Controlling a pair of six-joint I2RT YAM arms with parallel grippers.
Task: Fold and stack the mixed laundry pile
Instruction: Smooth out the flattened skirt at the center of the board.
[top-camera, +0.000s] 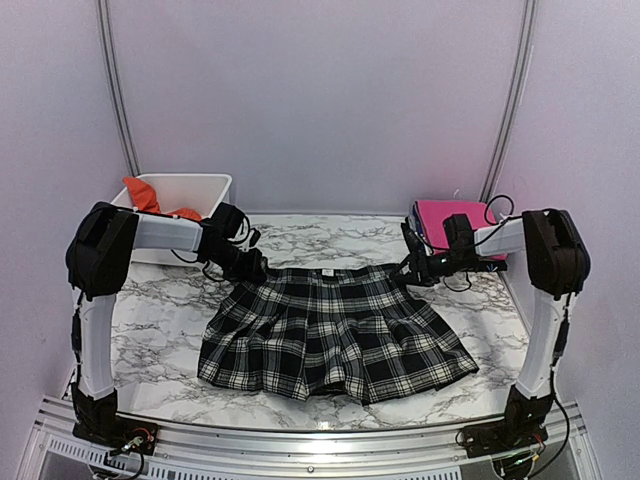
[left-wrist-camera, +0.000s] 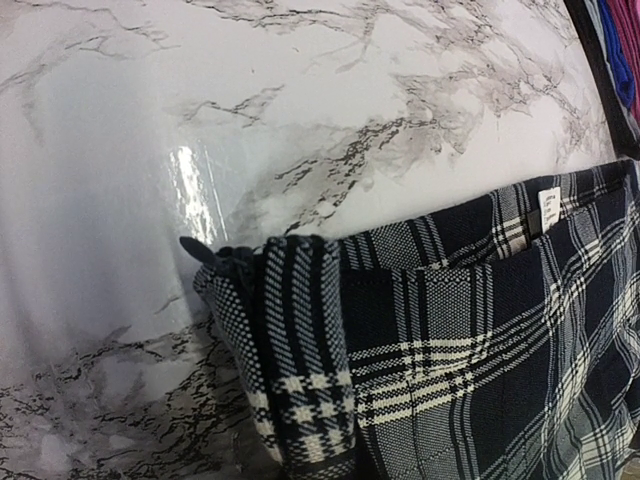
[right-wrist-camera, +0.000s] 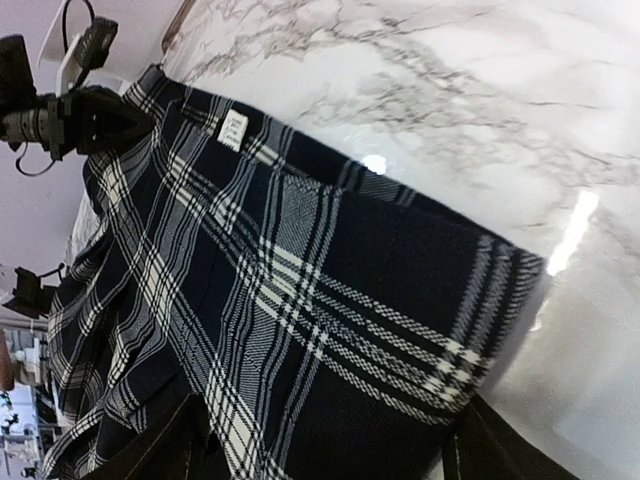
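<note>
A black-and-white plaid garment (top-camera: 335, 335) lies spread flat on the marble table (top-camera: 160, 330), its waistband toward the back. My left gripper (top-camera: 250, 267) is at the waistband's left corner. In the left wrist view that corner (left-wrist-camera: 290, 350) is bunched and rises to the frame's bottom edge, hiding the fingers. My right gripper (top-camera: 418, 266) is at the right corner. In the right wrist view its dark fingers (right-wrist-camera: 175, 445) stand apart, with the plaid cloth (right-wrist-camera: 330, 330) between them. An orange t-shirt (top-camera: 150, 200) lies in the white bin.
The white plastic bin (top-camera: 205, 185) stands at the back left, just behind my left arm. A folded pink garment (top-camera: 450, 215) lies at the back right, behind my right gripper. Booth walls close in the back and sides.
</note>
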